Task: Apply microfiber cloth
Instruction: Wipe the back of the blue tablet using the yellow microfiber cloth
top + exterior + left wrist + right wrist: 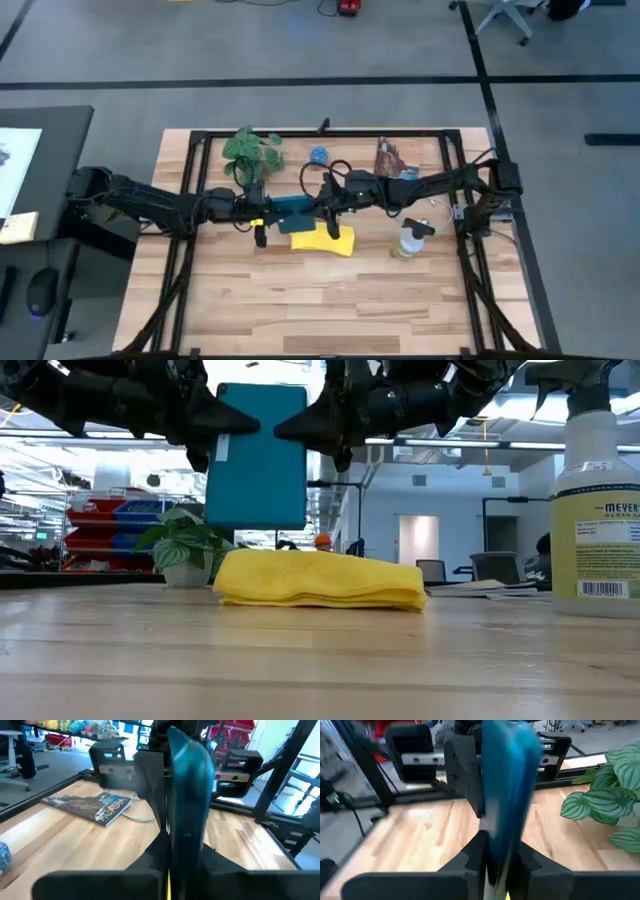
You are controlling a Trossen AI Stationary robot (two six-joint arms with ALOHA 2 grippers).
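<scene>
The microfiber cloth [325,240] is seen folded flat on the worktop [300,300] near centre, untouched, directly below the grippers. A teal tablet [258,455] is held upright above it, gripped from both sides: the left gripper [262,208] is closed on its left edge, the right gripper [328,200] on its right edge (each pair of jaws is narrowed onto the tablet's thin edge in the wrist views). The tablet is clear of the cloth in the low view. A spray bottle [410,240] stands to the right of the cloth, apart from it. A potted plant [250,152] and a book [393,160] are placed at the far side.
</scene>
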